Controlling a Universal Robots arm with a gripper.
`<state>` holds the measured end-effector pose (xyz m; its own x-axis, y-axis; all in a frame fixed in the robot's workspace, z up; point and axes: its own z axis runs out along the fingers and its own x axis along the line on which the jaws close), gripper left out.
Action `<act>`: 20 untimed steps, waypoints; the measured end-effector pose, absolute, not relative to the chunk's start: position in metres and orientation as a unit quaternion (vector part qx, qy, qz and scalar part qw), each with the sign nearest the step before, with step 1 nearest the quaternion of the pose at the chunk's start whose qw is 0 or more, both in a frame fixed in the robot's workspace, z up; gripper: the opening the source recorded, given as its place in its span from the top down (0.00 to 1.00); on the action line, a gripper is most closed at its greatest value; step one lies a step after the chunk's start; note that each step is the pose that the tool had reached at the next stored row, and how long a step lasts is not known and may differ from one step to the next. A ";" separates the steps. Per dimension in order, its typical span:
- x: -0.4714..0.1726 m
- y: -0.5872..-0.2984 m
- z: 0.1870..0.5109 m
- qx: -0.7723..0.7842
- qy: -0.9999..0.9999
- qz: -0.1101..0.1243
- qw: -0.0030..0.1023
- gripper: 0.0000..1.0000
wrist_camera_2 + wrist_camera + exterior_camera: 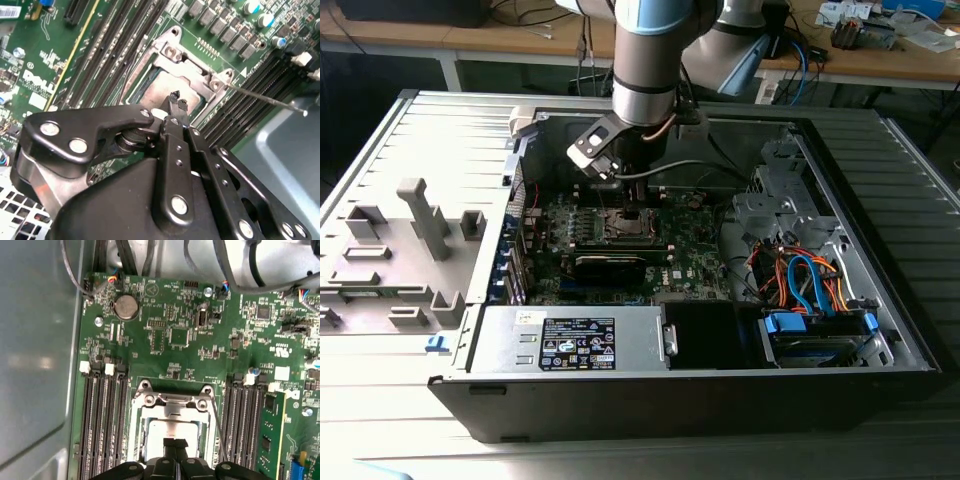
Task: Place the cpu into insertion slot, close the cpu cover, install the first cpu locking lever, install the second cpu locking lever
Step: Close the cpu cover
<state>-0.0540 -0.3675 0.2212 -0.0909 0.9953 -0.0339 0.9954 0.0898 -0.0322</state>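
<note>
Claw closed tight w/ nothing held, tips just over cpu.

Flanking the cpu cover on both sides: memory slots. Along one edge runs a thin lever. Toward the coin battery, board lies low, open.

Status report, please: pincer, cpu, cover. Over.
Pincer shut, tips above cpu; cpu cover down over it. One locking lever sticks out, looks unlatched. Nothing in the way.
</note>
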 end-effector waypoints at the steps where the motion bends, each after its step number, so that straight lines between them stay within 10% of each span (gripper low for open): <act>1: -0.053 -0.368 0.224 0.674 0.738 -0.023 0.002 0.89; 20: -0.051 -0.368 0.245 0.674 0.738 -0.024 0.001 0.89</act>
<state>-0.0514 -0.3675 0.2448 -0.0910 0.9953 -0.0333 0.9954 0.0899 -0.0332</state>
